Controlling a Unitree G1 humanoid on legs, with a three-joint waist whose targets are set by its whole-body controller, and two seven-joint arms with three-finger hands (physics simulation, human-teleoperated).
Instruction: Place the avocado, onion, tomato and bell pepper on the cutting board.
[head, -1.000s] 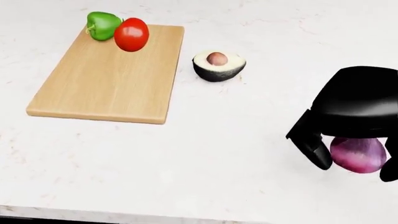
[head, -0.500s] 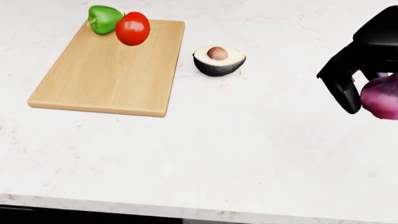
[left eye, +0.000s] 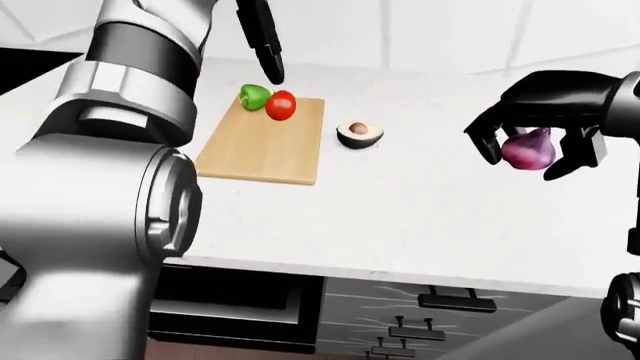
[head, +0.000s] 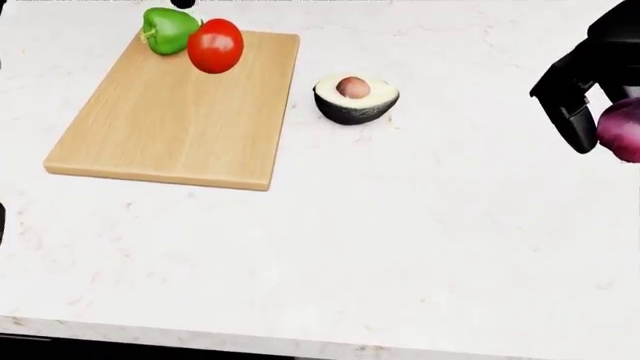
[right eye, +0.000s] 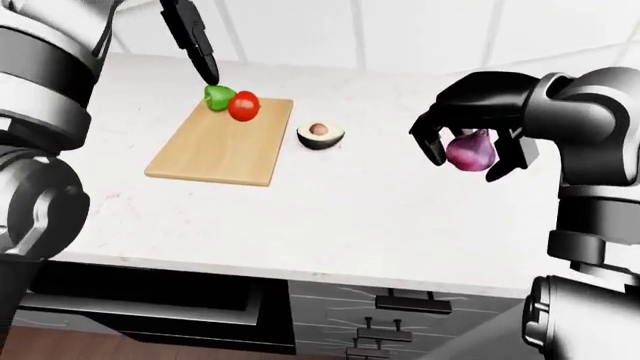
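The right hand (right eye: 468, 146) is gripping the onion (right eye: 471, 151) in its curled fingers, holding it clear above the tabletop (head: 400, 225). The pepper (head: 165, 30) and tomato (head: 215, 45) are sitting touching at the board's (head: 170, 120) top edge. The avocado (head: 355, 97) is lying just right of the board. The left hand (left eye: 262, 37) is hanging above the pepper, fingers extended, gripping nothing.

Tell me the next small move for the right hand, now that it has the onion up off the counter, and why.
Probably carry the right hand toward the view's left, to the bare middle of the cutting board. Its fingers are closed round the onion, held above the counter. The bell pepper and tomato fill the board's top corner. The avocado lies between, so keep the height.
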